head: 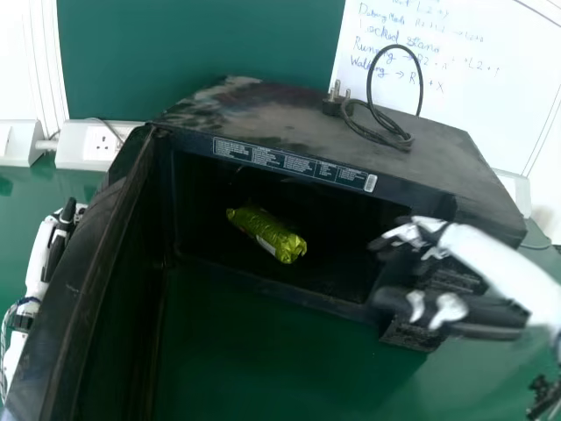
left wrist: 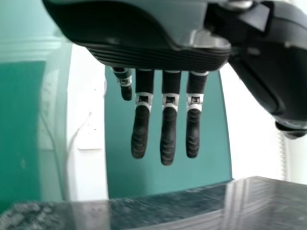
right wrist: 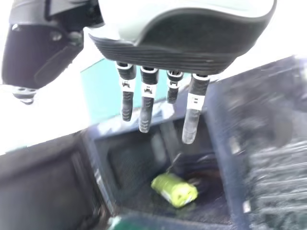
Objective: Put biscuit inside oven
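The right hand is beside the right side of the mouth of a black, box-shaped oven, its fingers fairly straight and spread a little, with the thumb well away from them; it has hold of nothing. Across the opening from this hand, apart from its fingertips, a cylindrical biscuit packet in shiny yellow-green wrapping lies on its side inside the oven, slanting, one end towards the opening. A pale patch shows along the wrapper.

On the far side of the packet from the right hand, the oven's dark door stands wide open. Beyond that door is the left hand, its fingers straight and holding nothing.

Farther from the robot than the right hand, a looped black cable with a pronged plug rests on the oven's dusty top. A white board with handwriting stands behind it. The green bench carries the oven and shows between the open door and the right hand. A white socket strip is farther back than the left hand.
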